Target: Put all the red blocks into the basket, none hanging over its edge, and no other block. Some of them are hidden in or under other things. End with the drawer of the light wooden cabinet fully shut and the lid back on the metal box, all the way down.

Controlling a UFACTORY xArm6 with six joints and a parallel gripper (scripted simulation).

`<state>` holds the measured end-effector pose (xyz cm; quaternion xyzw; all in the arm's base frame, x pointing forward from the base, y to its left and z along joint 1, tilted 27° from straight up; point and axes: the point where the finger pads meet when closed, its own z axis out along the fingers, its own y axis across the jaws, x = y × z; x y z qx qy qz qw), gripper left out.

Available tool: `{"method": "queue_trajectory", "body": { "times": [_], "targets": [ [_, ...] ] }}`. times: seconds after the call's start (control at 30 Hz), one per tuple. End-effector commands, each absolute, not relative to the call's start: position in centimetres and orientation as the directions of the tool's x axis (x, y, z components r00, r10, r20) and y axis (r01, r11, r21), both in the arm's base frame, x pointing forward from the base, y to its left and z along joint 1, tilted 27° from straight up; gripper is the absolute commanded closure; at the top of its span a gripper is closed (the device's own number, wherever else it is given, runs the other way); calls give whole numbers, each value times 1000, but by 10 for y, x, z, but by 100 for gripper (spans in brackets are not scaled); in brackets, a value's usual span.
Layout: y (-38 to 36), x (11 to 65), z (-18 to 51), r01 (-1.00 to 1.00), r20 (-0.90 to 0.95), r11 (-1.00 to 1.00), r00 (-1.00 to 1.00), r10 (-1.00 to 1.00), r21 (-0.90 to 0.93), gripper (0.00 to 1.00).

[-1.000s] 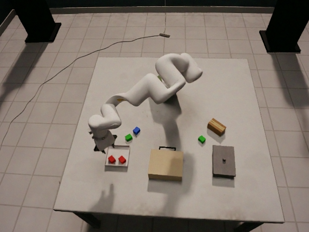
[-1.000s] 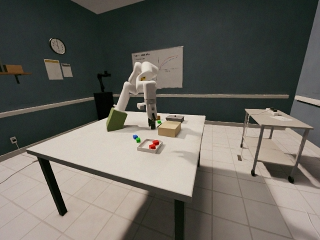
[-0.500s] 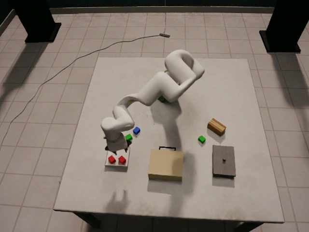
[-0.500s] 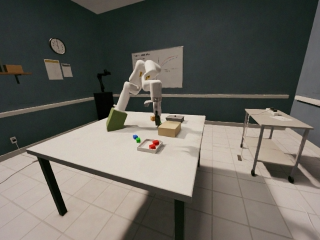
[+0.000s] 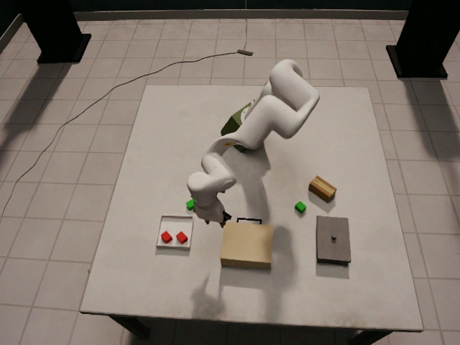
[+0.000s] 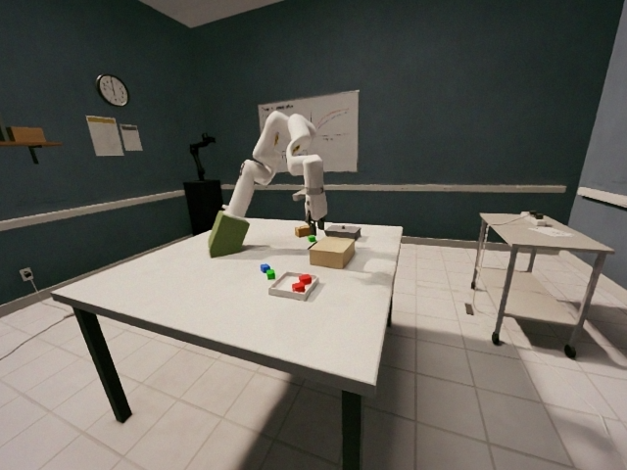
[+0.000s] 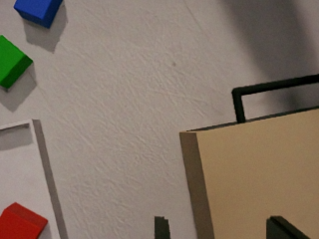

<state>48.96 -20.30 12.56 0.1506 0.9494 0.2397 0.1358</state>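
Observation:
The basket (image 5: 174, 231) is a white shallow tray at the table's front left, holding two red blocks (image 5: 166, 236) (image 5: 181, 237). The light wooden cabinet (image 5: 246, 245) stands right of it, its drawer looking shut and its black handle (image 5: 249, 220) on the far side. The grey metal box (image 5: 333, 238) with its lid on stands at the right. My gripper (image 5: 217, 221) hovers open and empty above the cabinet's far left corner. In the wrist view its fingertips straddle the cabinet's edge (image 7: 259, 179), with the handle (image 7: 269, 95) beyond and one red block (image 7: 20, 223) at the lower left.
A green block (image 5: 190, 204) and a blue block (image 7: 37, 10) lie just behind the basket. Another green block (image 5: 300, 206) and a striped wooden block (image 5: 322, 188) lie behind the metal box. A large olive-green box (image 6: 227, 234) stands tilted by the arm's base.

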Motion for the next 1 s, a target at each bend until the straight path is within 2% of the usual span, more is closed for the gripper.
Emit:
{"method": "queue_trajectory", "body": {
  "times": [0.0, 0.17, 0.23, 0.27, 0.53, 0.73, 0.8, 0.83, 0.97],
  "targets": [
    [-142, 466, 143, 470, -74, 722, -811, 580, 508, 40],
    [-105, 445, 145, 610, 37, 593, -713, 701, 526, 40],
    [-105, 445, 145, 610, 37, 593, -713, 701, 526, 40],
    [-100, 441, 145, 685, 99, 509, -641, 761, 521, 40],
    [-76, 423, 144, 837, 239, 264, -414, 878, 479, 40],
    [-73, 421, 144, 909, 317, 58, -203, 927, 413, 40],
    [-73, 421, 144, 909, 317, 58, -203, 927, 413, 40],
    [-73, 421, 144, 927, 340, -44, -93, 936, 373, 40],
    [-73, 421, 144, 935, 354, -158, 37, 935, 319, 40]
  ]
}}
